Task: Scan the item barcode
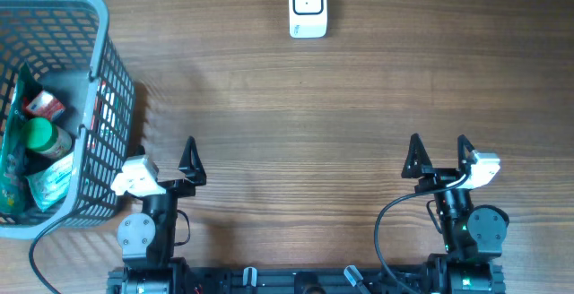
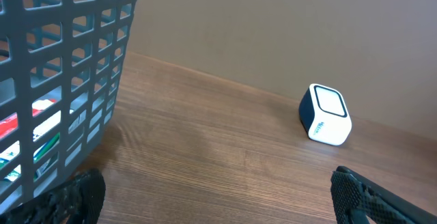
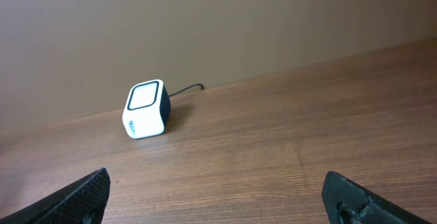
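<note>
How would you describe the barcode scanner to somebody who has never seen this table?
Look at the wooden table, along its far edge, near the middle. There stands a small white cube, the scanner, alone, far from the grey basket on the left. Only it has a dark-rimmed window and a cable.

Wood and plastic
Table [image 1: 296,106] is showing matt wood grain; basket [image 1: 100,52] is looking like grey plastic; scanner [image 1: 308,7] is gleaming smooth white.

Basket [image 1: 112,124] blocks the left — path to scanner [image 1: 308,7] seems open.
</note>
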You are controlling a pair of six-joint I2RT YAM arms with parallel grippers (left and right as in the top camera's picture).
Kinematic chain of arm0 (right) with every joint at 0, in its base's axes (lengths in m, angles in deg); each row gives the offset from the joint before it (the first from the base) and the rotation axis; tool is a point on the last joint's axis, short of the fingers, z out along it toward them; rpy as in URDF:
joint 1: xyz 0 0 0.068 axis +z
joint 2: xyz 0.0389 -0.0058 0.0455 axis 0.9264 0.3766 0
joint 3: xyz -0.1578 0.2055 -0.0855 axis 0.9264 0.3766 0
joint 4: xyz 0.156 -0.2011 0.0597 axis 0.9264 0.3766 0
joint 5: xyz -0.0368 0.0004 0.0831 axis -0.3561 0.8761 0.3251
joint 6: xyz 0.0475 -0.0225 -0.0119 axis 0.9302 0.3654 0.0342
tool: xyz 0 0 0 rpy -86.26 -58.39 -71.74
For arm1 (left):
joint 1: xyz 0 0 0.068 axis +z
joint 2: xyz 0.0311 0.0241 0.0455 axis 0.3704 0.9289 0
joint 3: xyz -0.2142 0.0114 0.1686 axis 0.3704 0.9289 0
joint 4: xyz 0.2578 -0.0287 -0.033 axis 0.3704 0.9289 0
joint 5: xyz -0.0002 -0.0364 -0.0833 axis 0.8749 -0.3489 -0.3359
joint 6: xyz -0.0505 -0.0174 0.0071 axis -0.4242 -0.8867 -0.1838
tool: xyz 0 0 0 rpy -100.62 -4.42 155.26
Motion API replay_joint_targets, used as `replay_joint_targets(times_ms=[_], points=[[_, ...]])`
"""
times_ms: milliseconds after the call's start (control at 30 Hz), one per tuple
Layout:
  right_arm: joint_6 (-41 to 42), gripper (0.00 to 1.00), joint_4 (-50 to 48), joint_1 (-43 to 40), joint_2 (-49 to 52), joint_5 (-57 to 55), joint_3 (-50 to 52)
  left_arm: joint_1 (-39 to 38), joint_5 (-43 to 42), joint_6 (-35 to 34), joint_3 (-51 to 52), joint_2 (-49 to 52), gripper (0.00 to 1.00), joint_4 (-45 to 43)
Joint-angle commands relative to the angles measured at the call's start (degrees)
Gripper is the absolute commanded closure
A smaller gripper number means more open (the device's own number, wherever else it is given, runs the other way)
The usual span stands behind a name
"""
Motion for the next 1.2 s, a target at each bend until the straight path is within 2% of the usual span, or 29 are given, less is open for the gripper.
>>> replay_joint_targets(times_ms=[0,67,200,400,467,600,667,800,833,1000,1067,1167], points=[[0.3,0.0,-0.3,0.2,0.2,-1.2,0.1,0.3,1.6,0.9,0.3,-0.5,0.0,-0.1],[0.4,0.0,-0.3,0.2,0.2,-1.2,0.0,0.3,1.2,0.6,0.3,-0.5,0.0,-0.4],[0.4,0.0,-0.3,0.2,0.2,-1.2,0.0,0.3,-10.6,0.3,0.2,-0.5,0.0,-1.4],[0.4,0.0,-0.3,0.2,0.2,-1.2,0.0,0.3,-21.6,0.6,-2.0,-0.4,0.0,-1.1],[0.4,0.0,-0.3,0.2,0.2,-1.2,0.1,0.3,-22.8,0.8,-5.0,-0.4,0.0,1.4],[0.4,0.0,-0.3,0.2,0.2,-1.2,0.1,0.3,-23.6,1.0,-13.1,0.7,0.0,7.2],[0.4,0.0,-0.3,0.2,0.2,-1.2,0.1,0.3,-23.5,0.7,-20.5,4.3,0.0,12.5],[0.4,0.0,-0.3,0.2,0.2,-1.2,0.0,0.3,-23.8,-0.6,-41.1,19.7,0.0,29.7],[0.4,0.0,-0.3,0.2,0.2,-1.2,0.1,0.3,-24.7,-0.5,-43.6,21.5,0.0,32.8],[0.3,0.0,-0.3,0.2,0.2,-1.2,0.0,0.4,-26.9,-1.3,-45.6,24.1,0.0,32.9],[0.4,0.0,-0.3,0.2,0.2,-1.2,0.0,0.3,-22.0,-4.6,-49.4,26.1,0.0,34.8],[0.4,0.0,-0.3,0.2,0.2,-1.2,0.0,0.4,-10.7,-8.1,-61.0,34.4,0.0,41.2]])
